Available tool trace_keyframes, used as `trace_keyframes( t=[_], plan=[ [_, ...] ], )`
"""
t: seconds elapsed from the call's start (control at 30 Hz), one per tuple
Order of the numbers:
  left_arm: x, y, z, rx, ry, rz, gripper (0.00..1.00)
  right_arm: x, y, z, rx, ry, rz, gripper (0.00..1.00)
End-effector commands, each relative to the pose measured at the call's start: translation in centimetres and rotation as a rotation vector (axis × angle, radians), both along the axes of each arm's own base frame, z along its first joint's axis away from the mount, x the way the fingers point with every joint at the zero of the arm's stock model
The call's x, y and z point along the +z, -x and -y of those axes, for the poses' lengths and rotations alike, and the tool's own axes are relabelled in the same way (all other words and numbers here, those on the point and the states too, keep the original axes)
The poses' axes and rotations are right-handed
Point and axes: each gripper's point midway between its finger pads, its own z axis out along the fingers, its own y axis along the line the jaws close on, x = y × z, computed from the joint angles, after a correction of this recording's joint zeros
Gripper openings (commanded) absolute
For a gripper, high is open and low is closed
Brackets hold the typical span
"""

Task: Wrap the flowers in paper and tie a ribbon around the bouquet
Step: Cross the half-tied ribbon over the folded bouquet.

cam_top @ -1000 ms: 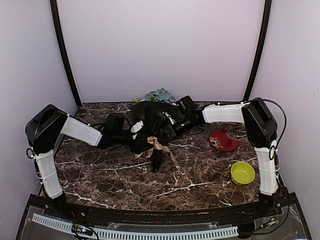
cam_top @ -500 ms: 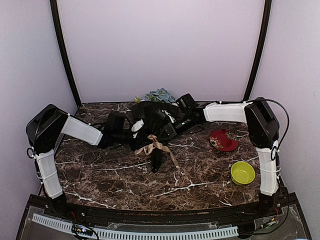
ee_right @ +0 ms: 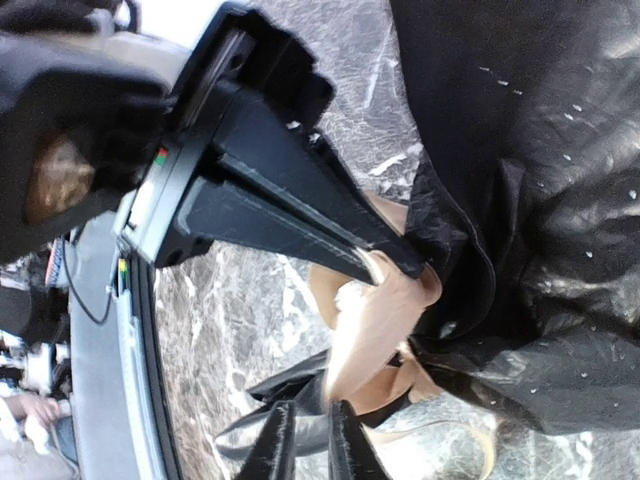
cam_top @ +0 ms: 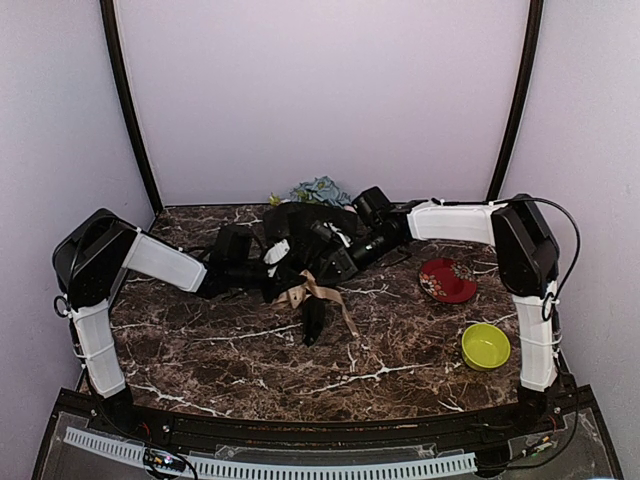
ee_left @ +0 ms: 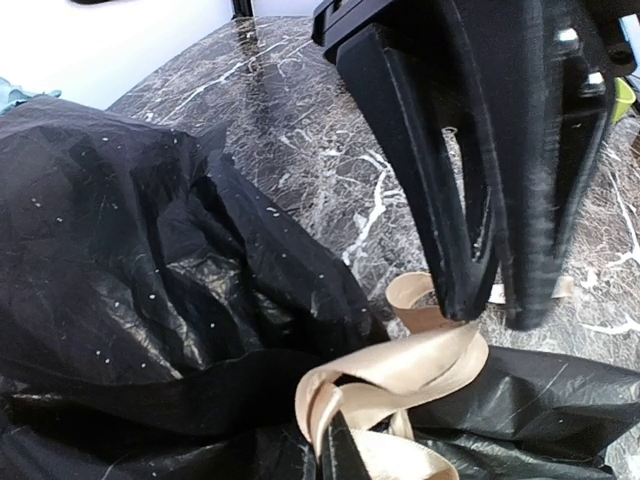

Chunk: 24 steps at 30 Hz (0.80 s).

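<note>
Left gripper (ee_left: pixel 490 305) tight on a loop of the ribbon (ee_left: pixel 400 372); right gripper (ee_right: pixel 308 420) just beside the ribbon, jaws barely apart.

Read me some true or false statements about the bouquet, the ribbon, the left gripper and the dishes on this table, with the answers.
1. The left gripper is shut on the ribbon. True.
2. The ribbon is blue. False: it is beige.
3. The bouquet stands upright. False: it lies on the table.
4. The green bowl sits on the right arm's side. True.
5. The flowers lie on the red plate. False: they show at the bouquet's far end, apart from the plate.
</note>
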Motion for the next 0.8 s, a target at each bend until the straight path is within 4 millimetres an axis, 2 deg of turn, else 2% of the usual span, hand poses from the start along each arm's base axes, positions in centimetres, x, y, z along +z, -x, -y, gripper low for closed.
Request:
trace_keyframes(
  t=[0.0, 0.17, 0.23, 0.43, 0.63, 0.77],
  plan=[
    [0.2, 0.0, -0.1, 0.010, 0.002, 0.033, 0.00, 3.7, -1.6, 0.5, -0.036, -0.088, 0.034, 0.21],
    [0.6, 0.3, -0.4, 0.019, 0.007, 0.068, 0.00, 3.0, -5.8, 2.0, -0.203, -0.048, 0.049, 0.20],
    [0.7, 0.4, -0.4, 0.019, 0.010, 0.073, 0.00, 1.9, -6.5, 1.7, -0.226, -0.012, 0.056, 0.17],
    [1.1, 0.5, -0.5, 0.025, 0.028, 0.088, 0.00, -0.8, -5.2, -0.5, -0.159, 0.039, 0.045, 0.13],
    [1.7, 0.9, -0.7, 0.026, 0.051, 0.113, 0.00, -2.0, -4.7, -1.6, -0.126, 0.045, 0.029, 0.11],
    [1.6, 1.1, -0.7, 0.022, 0.055, 0.111, 0.00, -1.7, -4.2, -2.2, -0.097, 0.011, 0.007, 0.10]
  ],
)
